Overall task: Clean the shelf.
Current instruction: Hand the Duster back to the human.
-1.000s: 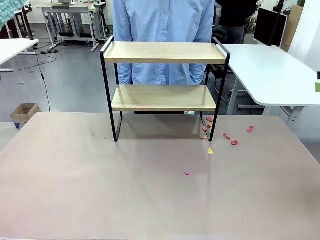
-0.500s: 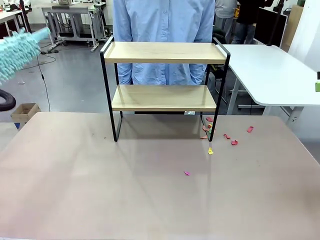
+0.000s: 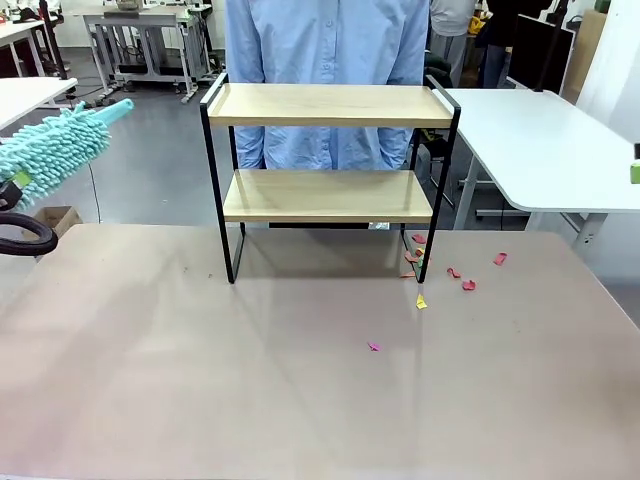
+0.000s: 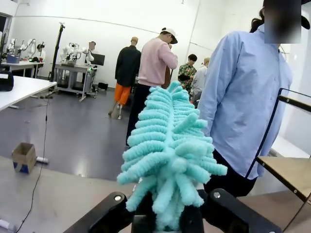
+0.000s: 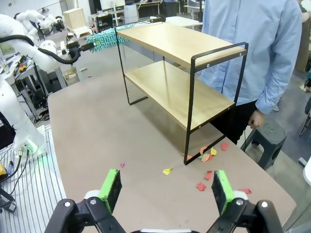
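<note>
Two boards, both bare as far as I can see: the shelf (image 3: 328, 175) stands on the table (image 3: 250, 380) toward its far edge, with a person (image 3: 327, 60) right behind it. It looks light and stiff, wood on a thin black frame, so I judge a hard sideways push could slide or tip it. If I had to steady it, I'd take the raised side rail or a corner post, not a board edge.

My left claw (image 4: 167, 216) is pinching the handle of a teal duster (image 4: 167, 160), fingers pressed against its base. The duster looks soft and floppy, so I expect it to bend over the boards rather than scrape. In the front view the duster (image 3: 55, 152) hangs off the table's left side, well apart from the shelf, its tip pointing toward the top board and sitting a little lower than it.

My right claw (image 5: 165, 191) is spread wide and holds nothing. The shelf (image 5: 182, 73) lies ahead of it, across the table, and paper scraps (image 5: 206, 155) lie round the near post's foot.

I judge the wiping not yet begun.
</note>
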{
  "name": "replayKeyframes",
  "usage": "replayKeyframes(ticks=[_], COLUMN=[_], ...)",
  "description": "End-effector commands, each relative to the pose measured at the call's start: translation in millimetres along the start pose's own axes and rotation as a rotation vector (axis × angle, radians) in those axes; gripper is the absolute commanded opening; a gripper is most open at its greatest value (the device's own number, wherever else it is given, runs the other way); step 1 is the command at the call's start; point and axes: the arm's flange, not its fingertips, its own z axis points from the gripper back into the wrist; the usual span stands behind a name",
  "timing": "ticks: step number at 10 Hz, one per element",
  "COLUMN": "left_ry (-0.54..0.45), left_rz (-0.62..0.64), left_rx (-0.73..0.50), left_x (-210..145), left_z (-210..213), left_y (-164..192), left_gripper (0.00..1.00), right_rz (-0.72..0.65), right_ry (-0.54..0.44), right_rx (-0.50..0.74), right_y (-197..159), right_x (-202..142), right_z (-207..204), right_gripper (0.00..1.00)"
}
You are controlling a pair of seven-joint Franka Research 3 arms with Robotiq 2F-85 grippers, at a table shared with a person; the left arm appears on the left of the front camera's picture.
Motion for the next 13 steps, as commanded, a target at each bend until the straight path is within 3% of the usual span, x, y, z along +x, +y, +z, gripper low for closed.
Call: replayKeyframes(ticks=[1, 13], left_ry=[0.021, 0.021], left_rz=[-0.002, -0.002], left_rx=[0.025, 0.025], left_x=[5.5, 5.5], left_z=[3.8, 3.8], left_y=[0.1, 0.1], left_gripper=[0.17, 0.17], right_rz=[0.026, 0.026], right_ry=[-0.032, -0.032], right_rx=[0.003, 0.003], right_y=[-2.2, -2.2], right_x=[0.4, 0.4], right_z=[-1.0, -1.0], right_gripper=[1.00, 1.00])
